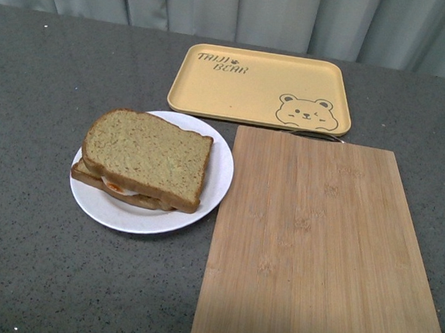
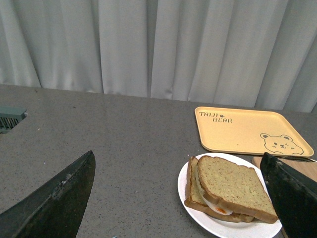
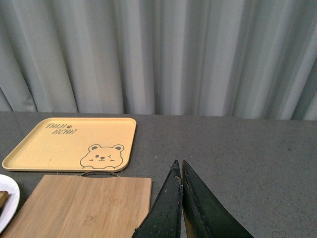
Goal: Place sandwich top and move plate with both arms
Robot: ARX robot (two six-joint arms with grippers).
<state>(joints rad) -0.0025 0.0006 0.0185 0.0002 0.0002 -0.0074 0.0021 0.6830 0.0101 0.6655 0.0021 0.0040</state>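
Sandwich top (image 1: 147, 156) already stacked, on plate (image 1: 219, 174), worktop left of cutting board (image 1: 317, 245). Plate move pending. Left tool (image 2: 177, 155) spread wide, empty. Right tool (image 3: 180, 163) pressed together, empty. Next: both tools need opposite plate rims, level lift.

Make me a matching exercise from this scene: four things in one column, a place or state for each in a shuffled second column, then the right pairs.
Column A
1. sandwich top
2. yellow tray
3. left gripper
4. right gripper

Column B
a. jaws shut together
b. stacked on the lower slice, on the white plate
c. carries a bear drawing, lies beyond the wooden board
d. jaws spread wide, holding nothing

Pairs: 1-b, 2-c, 3-d, 4-a
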